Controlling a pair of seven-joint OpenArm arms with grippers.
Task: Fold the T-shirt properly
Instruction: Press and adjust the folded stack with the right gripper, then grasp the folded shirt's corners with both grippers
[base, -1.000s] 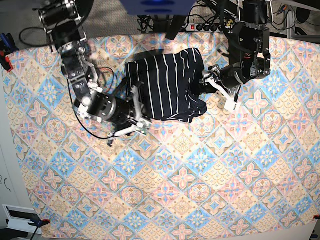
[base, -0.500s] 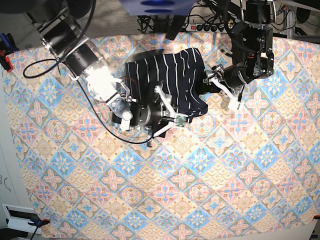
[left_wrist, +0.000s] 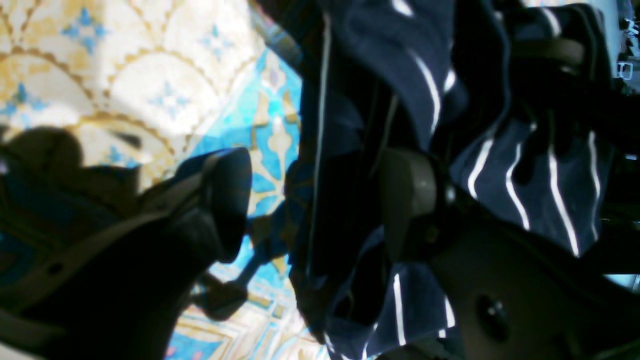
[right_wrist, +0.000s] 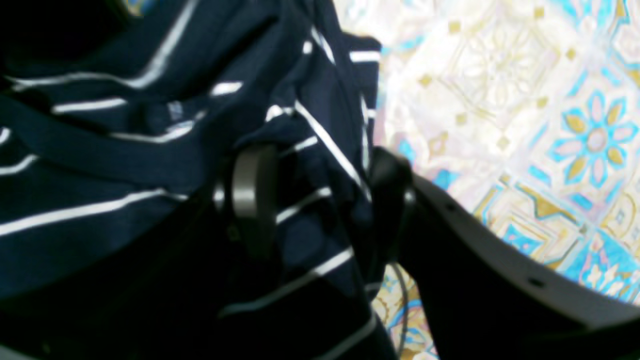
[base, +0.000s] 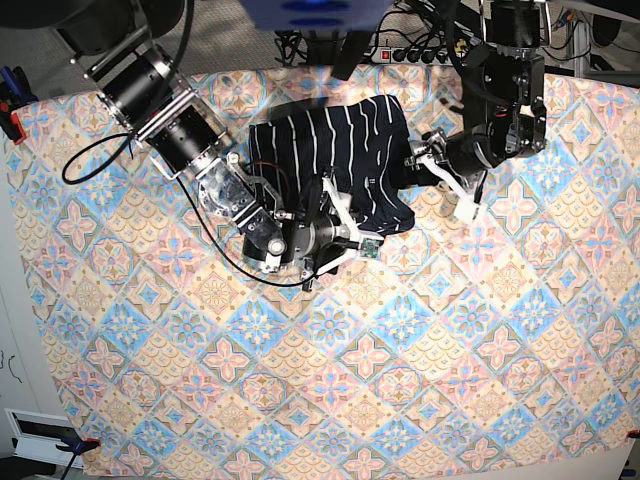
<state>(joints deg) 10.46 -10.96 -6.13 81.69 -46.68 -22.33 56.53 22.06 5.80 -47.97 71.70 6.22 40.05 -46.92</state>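
T-shirt (base: 335, 165) sat bunched in the upper middle of the base frame, on the tablecloth (base: 480, 340), navy with thin white stripes. Right gripper (base: 340, 222) was at its lower edge, left of centre in frame; in the right wrist view its fingers (right_wrist: 247, 192) stood apart with striped fabric between them, no clear clamp. Left gripper (base: 445, 185) was at the shirt's right edge, jaws spread wide; left wrist view showed one finger (left_wrist: 227, 200) over the tablecloth and the other against dark folds, shirt edge in the gap. Both wrist views were blurred.
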